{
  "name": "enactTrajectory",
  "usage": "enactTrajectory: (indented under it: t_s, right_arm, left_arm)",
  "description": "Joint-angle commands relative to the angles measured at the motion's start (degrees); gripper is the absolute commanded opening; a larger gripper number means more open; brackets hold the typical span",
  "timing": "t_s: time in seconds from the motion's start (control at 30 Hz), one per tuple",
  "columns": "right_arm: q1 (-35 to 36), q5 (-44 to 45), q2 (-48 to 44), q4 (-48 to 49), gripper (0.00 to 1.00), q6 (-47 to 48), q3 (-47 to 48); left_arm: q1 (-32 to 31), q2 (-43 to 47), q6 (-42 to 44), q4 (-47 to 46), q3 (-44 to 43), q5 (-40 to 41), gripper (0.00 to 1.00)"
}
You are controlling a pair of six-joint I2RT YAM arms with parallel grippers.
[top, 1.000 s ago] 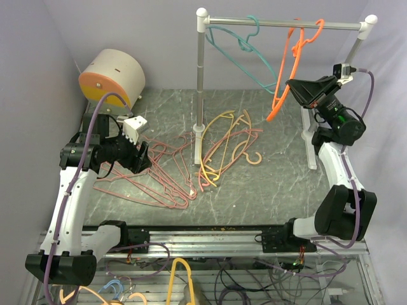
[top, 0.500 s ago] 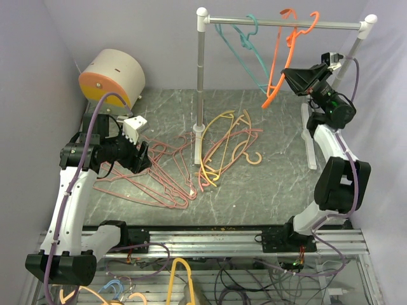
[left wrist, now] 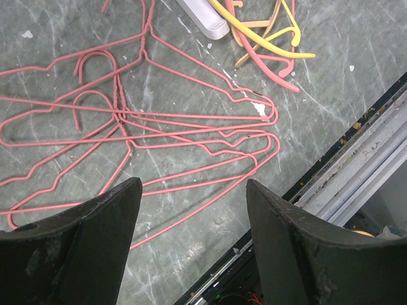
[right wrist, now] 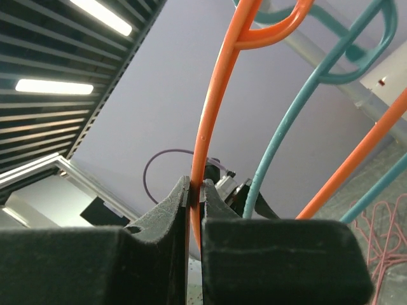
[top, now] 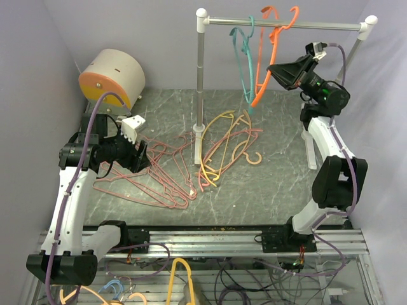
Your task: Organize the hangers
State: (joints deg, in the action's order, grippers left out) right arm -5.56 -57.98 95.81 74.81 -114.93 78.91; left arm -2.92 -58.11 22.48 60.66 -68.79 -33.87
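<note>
The right gripper (top: 275, 72) was seen raised toward two o'clock in the overhead view, pinched tight on the thin bar of an orange hanger (top: 262, 84); the hanger's top was held up at the silver rail (top: 324, 25), though whether its hook rested there could not be told; a teal hanger (top: 241, 60) was hung on the rail just beside it, on its nine o'clock side; the left gripper (top: 141, 159) was held at nine o'clock, jaws spread wide and grasping nothing, above a tangle of pink wire hangers (top: 159, 187) lying on the table (top: 273, 184); yellow and peach hangers (top: 222, 149) were heaped near the centre, against the rail's post.
</note>
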Motion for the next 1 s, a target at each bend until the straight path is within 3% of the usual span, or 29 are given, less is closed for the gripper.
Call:
enactTrajectory:
  t_s: [0.0, 0.5, 0.97]
  right_arm:
    - [3.7, -1.7, 1.3, -9.2, 0.0, 8.5, 3.0]
    - [10.0, -3.5, 7.5, -20.9, 0.0, 15.4, 8.8]
    - [17.6, -5.4, 13.8, -37.3, 0.0, 24.9, 21.1]
  left_arm:
    - [0.6, 0.4, 0.1, -1.4, 0.6, -0.9, 0.78]
    - [0.9, 0.7, 0.1, -1.5, 0.7, -0.8, 0.77]
    - [1.4, 1.2, 0.1, -1.6, 0.7, -0.9, 0.77]
